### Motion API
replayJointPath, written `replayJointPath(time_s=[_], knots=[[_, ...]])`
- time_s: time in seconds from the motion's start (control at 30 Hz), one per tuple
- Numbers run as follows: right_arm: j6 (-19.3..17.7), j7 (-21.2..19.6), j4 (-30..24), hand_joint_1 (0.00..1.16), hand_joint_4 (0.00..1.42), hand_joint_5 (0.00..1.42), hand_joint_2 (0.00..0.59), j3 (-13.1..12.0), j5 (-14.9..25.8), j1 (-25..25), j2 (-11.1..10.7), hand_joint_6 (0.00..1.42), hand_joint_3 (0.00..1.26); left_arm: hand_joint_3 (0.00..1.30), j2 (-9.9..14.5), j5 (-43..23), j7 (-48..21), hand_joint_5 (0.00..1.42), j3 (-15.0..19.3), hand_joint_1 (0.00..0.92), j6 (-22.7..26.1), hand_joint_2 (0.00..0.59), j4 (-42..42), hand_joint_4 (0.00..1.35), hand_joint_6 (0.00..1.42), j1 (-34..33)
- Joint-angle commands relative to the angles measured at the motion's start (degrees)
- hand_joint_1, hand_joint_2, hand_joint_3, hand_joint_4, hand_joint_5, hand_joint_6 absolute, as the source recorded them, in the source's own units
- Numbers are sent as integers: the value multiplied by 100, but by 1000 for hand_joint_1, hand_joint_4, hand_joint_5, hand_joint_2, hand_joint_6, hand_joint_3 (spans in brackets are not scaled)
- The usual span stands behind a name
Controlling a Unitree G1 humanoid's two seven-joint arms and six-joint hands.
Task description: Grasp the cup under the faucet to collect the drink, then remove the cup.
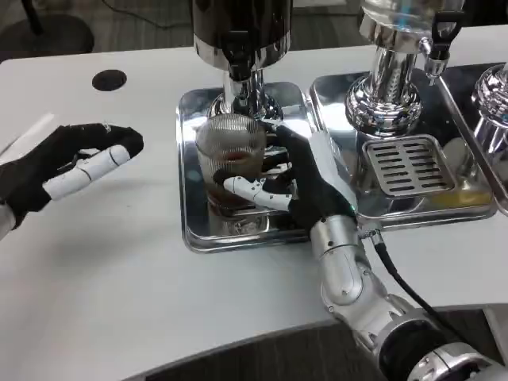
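Note:
A ribbed clear glass cup [230, 155] with a little dark drink in it stands on a chrome drip tray [195, 230], right under the faucet [238, 59] of a dark dispenser. My right hand [298, 178] wraps around the cup from the right, thumb across its front and fingers behind it. My left hand [67, 163] hovers above the white table at the far left, fingers loosely apart and holding nothing, well clear of the tray.
A second chrome dispenser [393, 79] stands on its own tray with a slotted grille [409, 165] to the right; a third dispenser [494, 95] is at the right edge. A black round hole [109, 79] marks the table at the back left.

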Motion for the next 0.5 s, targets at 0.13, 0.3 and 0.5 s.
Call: replayJointPath(time_s=[0.13,0.3,0.5], knots=[[-194,-226,-36,726,412,600,161,-68,52,140,306,811,395,319,93,1,-81,220,-23,0,59,163,78,256,350,5],[-227,-324,-54,718,429,611,169,-84,38,227,258,835,409,318,68,24,-88,220,-56,0,47,164,146,256,350,-43],[-309,-433,-110,716,436,627,170,-75,3,342,202,848,410,318,56,44,-83,220,-92,0,26,164,203,256,350,-92]])
